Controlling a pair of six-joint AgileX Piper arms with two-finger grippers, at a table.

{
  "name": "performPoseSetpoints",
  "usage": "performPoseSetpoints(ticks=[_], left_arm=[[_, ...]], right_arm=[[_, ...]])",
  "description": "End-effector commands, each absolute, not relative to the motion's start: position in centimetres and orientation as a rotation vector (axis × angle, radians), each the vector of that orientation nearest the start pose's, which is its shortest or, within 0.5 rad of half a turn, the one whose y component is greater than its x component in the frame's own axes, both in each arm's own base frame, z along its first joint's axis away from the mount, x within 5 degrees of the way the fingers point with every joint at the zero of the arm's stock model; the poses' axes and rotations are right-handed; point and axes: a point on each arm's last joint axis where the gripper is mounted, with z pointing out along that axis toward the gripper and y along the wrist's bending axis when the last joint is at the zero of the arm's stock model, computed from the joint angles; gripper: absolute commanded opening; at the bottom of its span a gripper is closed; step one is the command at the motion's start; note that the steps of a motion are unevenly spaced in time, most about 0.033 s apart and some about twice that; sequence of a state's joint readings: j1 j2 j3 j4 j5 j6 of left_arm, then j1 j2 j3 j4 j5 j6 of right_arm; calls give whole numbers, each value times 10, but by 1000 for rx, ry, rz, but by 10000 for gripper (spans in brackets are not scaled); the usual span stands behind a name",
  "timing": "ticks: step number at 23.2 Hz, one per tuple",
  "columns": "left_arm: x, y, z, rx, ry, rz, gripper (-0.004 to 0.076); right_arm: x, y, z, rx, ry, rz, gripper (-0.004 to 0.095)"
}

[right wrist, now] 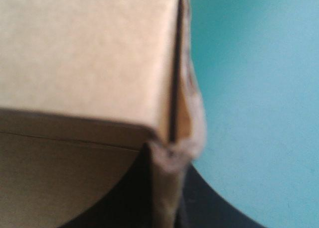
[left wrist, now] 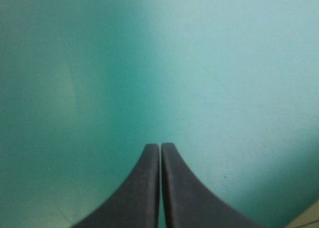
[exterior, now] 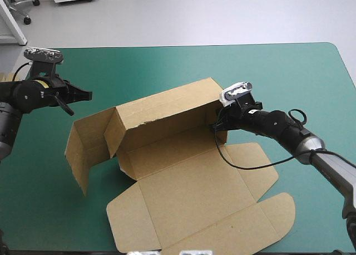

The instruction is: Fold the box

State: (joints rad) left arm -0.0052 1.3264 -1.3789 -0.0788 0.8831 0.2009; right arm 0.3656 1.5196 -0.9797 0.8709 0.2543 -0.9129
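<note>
The brown box lies mid-table, partly raised. Its back wall and left side wall stand up, while the lid panel with its flaps lies flat toward the front edge. My right gripper is at the box's right end, shut on the upright corner flap. In the right wrist view the board's edge runs up from between the black fingers. My left gripper hovers left of and behind the box, shut and holding nothing. Its wrist view shows the gripper over bare teal-green cover.
Teal-green cover shows between the box and the table's far edge, and also to the right. A sliver of pale board shows at the table's left edge. The lid's flaps reach close to the front edge.
</note>
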Motion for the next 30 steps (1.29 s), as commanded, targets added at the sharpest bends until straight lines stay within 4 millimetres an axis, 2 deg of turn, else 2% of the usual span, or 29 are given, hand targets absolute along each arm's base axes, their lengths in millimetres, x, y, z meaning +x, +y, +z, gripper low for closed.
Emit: performPoseSetpoints(ticks=[1, 4, 8, 14, 18, 21, 25, 28, 30], left_arm=[[288, -2, 410, 177, 2288, -192, 0], [295, 5, 402, 158, 2322, -181, 0], [298, 7, 403, 151, 2295, -157, 0], [300, 14, 404, 161, 2276, -48, 0], [302, 16, 404, 161, 2260, -5, 0], [304, 17, 402, 158, 2268, 1, 0], [305, 18, 401, 159, 2271, 8, 0], [304, 18, 401, 159, 2273, 7, 0], [304, 17, 401, 160, 2279, 6, 0]], right_arm=[[304, 131, 284, -561, 2068, 368, -14], [302, 132, 283, -580, 2081, 384, -14], [302, 128, 282, -561, 2109, 366, -14], [304, 103, 301, -438, 2177, 353, -14], [291, 89, 342, -404, 2210, 341, -14], [285, 90, 366, -408, 2253, 368, -14], [284, 91, 412, -413, 2330, 396, -14], [305, 97, 411, -453, 2434, 398, -14], [323, 103, 390, -465, 2527, 426, -14]])
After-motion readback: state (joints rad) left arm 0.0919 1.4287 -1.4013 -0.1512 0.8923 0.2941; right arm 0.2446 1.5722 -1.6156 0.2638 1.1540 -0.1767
